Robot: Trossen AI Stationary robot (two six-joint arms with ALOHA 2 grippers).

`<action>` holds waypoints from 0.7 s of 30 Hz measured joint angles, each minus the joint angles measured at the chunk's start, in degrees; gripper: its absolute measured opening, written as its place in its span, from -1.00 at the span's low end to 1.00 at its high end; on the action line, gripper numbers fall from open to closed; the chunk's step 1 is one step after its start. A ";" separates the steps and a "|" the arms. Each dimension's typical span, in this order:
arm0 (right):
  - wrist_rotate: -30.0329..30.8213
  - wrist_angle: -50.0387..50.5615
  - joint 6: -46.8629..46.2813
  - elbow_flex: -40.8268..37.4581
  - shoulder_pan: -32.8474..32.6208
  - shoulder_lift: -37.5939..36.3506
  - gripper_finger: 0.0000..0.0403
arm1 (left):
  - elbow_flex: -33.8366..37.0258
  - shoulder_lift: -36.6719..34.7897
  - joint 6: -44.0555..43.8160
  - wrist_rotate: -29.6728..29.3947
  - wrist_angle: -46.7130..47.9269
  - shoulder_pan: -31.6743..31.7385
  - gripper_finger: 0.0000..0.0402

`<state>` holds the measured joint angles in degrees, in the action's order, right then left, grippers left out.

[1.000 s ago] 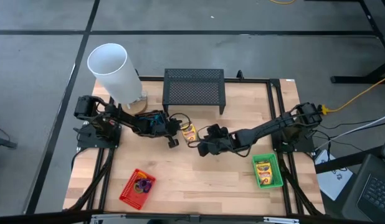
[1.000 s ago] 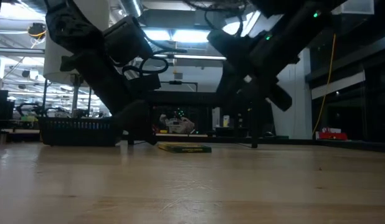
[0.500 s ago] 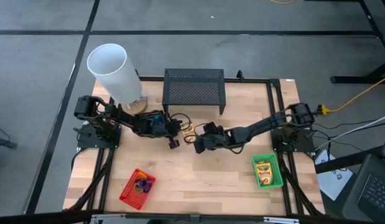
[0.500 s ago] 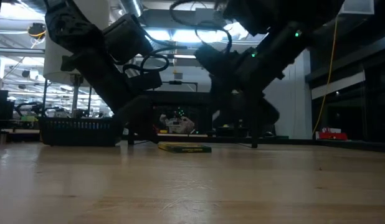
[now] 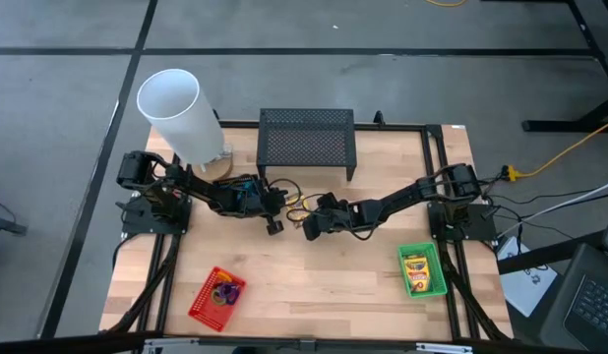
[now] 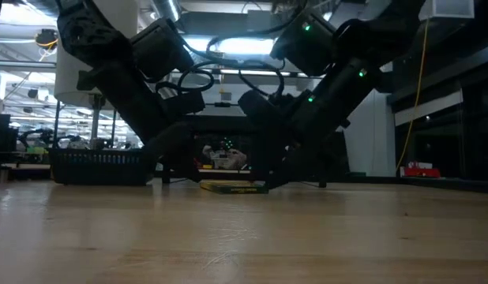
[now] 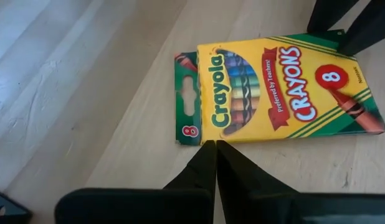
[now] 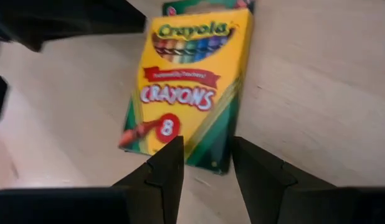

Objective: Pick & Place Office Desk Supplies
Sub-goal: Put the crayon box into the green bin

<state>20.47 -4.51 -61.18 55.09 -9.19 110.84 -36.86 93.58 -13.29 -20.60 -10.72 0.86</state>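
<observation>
Flat yellow-and-green cardboard crayon box [image 7: 275,88] lies mid light wooden table [image 5: 314,280], just in front of the black mesh stand [image 5: 306,141]. Right end effector [image 8: 204,158] hovers at its near end, fingers parted w/ nothing between; left end effector [image 7: 213,163] sits pinched together, empty, tips at the box's other end.

Pale wooden surface [image 5: 314,275] of lengthwise planks, carrying a loose crayon box [image 7: 273,87] lying flat near the middle. Toward the near edge, a red mesh basket [image 5: 216,295] on the left side and a green mesh basket [image 5: 422,269] with another crayon box on the right side. At the far edge, a wide black mesh stand [image 5: 306,139] and a big white cylinder [image 5: 179,113].
</observation>
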 joint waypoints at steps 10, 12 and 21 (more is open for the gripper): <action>-0.88 -0.21 -0.09 0.00 0.17 0.14 -0.57 | 0.00 -0.02 -0.45 0.70 -0.28 0.00 -0.96; -0.92 -0.29 0.16 0.00 0.17 0.14 -0.72 | 0.00 -0.02 -0.47 0.71 -0.28 0.00 -0.95; -1.18 -0.42 1.84 0.02 0.17 0.07 -0.98 | 0.00 -0.02 -0.49 0.70 -0.24 0.00 -0.96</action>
<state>19.29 -4.93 -59.33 55.11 -9.02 110.91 -36.86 93.56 -13.78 -19.90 -10.96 0.86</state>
